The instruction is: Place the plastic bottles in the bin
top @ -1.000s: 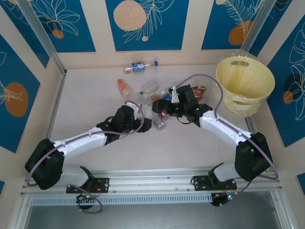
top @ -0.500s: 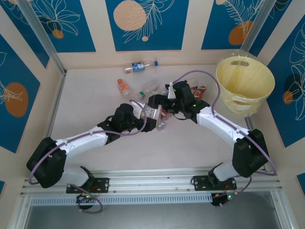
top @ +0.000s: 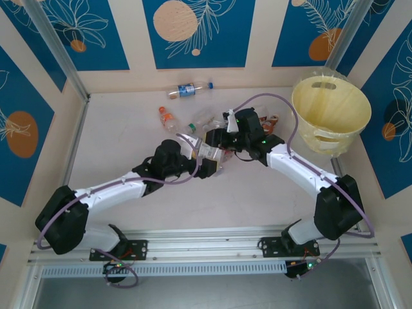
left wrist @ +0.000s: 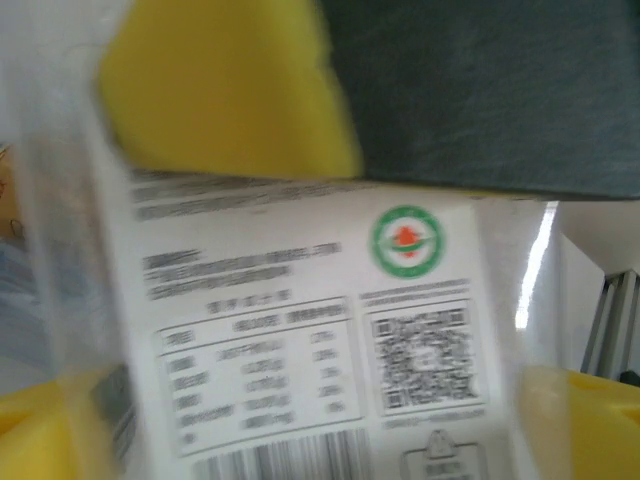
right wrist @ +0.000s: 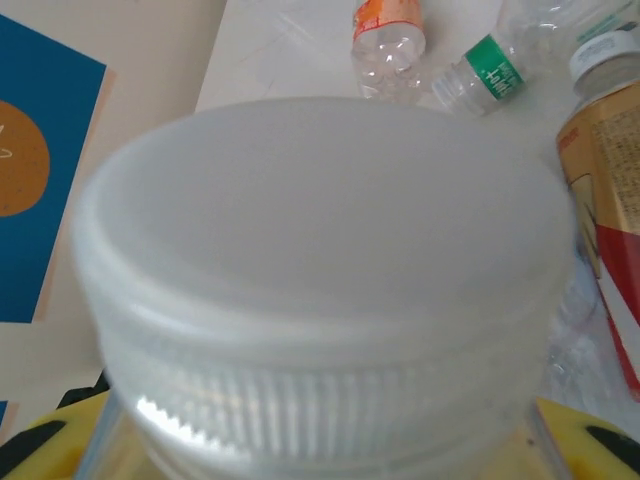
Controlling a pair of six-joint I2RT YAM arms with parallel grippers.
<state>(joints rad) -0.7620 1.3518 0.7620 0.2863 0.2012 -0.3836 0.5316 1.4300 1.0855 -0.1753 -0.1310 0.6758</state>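
Note:
A clear plastic bottle [top: 207, 151] with a white label [left wrist: 310, 330] and a white cap [right wrist: 320, 280] hangs above the table between both grippers. My right gripper [top: 217, 140] is shut on its cap end, with yellow pads [right wrist: 40, 440] at either side. One of its pads [left wrist: 230, 90] presses on the bottle in the left wrist view. My left gripper [top: 203, 162] is open, its fingers [left wrist: 600, 410] wide apart around the label. More plastic bottles [top: 187, 89] lie on the table behind. The pale-yellow bin [top: 302, 109] stands at the far right.
Loose bottles lie behind the grippers: an orange-capped one [right wrist: 388, 30], a green-labelled one [right wrist: 490, 68] and a red-and-gold labelled one [right wrist: 610, 160]. A small heap [top: 270, 122] sits between my right arm and the bin. Patterned walls close the table on three sides.
My right gripper moved left onto the bottle held up by the left gripper and closed on its cap end. The left jaws spread wider.

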